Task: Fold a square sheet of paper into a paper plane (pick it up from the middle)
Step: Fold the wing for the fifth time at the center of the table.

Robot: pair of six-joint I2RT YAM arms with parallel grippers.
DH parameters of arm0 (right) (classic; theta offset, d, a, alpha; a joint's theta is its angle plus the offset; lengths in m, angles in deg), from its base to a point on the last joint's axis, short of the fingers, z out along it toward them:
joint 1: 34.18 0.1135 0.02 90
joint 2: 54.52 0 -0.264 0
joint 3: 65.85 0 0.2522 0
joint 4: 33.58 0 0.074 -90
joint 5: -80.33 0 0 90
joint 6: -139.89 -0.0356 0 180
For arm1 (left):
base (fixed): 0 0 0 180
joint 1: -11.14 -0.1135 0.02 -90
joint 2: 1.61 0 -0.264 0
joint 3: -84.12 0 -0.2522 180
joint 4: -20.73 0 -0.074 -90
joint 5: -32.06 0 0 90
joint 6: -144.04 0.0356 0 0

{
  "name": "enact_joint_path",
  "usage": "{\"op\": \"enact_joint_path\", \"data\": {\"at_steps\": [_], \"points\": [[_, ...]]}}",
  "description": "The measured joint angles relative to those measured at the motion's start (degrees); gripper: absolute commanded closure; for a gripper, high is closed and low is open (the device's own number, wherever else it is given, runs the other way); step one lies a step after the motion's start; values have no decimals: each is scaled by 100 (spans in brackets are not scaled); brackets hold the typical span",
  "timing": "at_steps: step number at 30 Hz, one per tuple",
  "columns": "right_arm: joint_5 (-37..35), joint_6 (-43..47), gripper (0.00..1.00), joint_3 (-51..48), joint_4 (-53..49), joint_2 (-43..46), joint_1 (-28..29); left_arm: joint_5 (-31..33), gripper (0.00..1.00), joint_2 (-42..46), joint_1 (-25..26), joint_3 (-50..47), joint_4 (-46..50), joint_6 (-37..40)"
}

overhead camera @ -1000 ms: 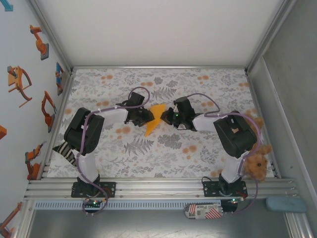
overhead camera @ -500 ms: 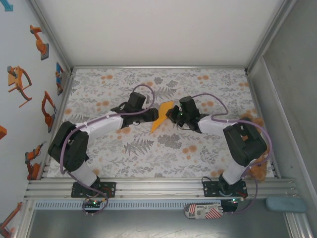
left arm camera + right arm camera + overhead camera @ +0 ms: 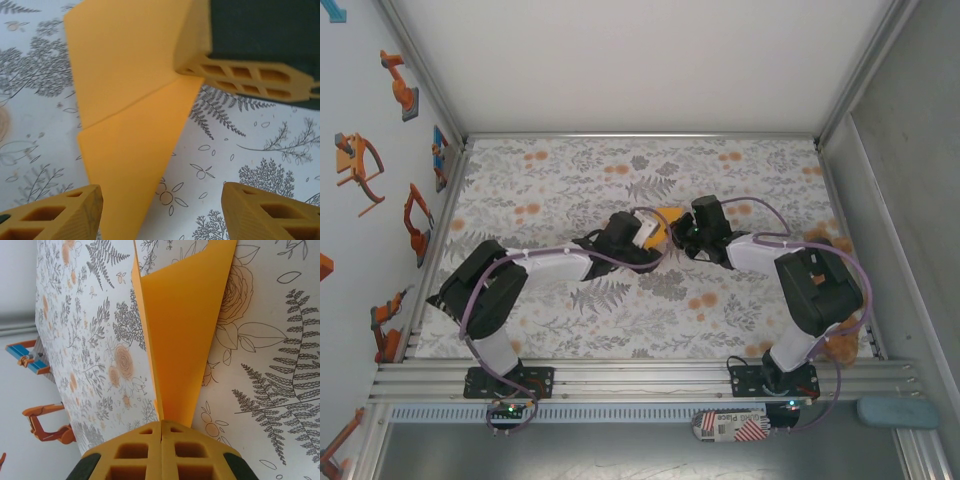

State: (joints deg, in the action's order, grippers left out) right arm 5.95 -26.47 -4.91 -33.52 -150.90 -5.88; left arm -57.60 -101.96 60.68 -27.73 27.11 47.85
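- Floral cloth (image 3: 570, 170) is seen covering the table from above, w/ white walls round it.
- Top view: paper plane (image 3: 668, 214) is found near the middle of the cloth, btwn the two arms. The left gripper (image 3: 656, 236) is placed just beside it on one side and the right gripper (image 3: 682, 230) on the other. A brown teddy (image 3: 840, 340) is parked at the right edge, well apart.
- Left wrist view: the jaws of the left gripper (image 3: 161, 192) are seen spread wide, w/ nothing touched. The paper plane (image 3: 130, 100) is shown folded into overlapping flaps, its pointed end reaching down btwn the open fingers. A finger (image 3: 245, 80) of the right gripper is seen clamped at the far corner.
- Right wrist view: the jaws of the right gripper (image 3: 161, 432) are pressed together, w/ one end of the paper plane (image 3: 185, 330) pinched btwn them.
- Handling, as judged: the paper is prob. very light, thin and floppy, easily creased or torn, and likely to slip. A hold is best taken along the folded edge, where the layers are doubled and stiffer, not on a loose flap.
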Motion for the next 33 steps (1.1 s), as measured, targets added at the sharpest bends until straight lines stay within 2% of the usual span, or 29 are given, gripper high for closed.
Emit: {"op": "enact_joint_path", "data": {"at_steps": [7, 16, 33], "points": [[59, -125, 100, -11, -55, 0, -55, 223, 44, -190, 26, -203, -525, 632], [153, -188, 100, -11, -98, 0, -74, 308, 59, -439, 26, -245, -925, 1113], [299, -254, 99, -11, -184, 0, -83, 304, 80, -592, 26, -245, -1019, 1355]]}}
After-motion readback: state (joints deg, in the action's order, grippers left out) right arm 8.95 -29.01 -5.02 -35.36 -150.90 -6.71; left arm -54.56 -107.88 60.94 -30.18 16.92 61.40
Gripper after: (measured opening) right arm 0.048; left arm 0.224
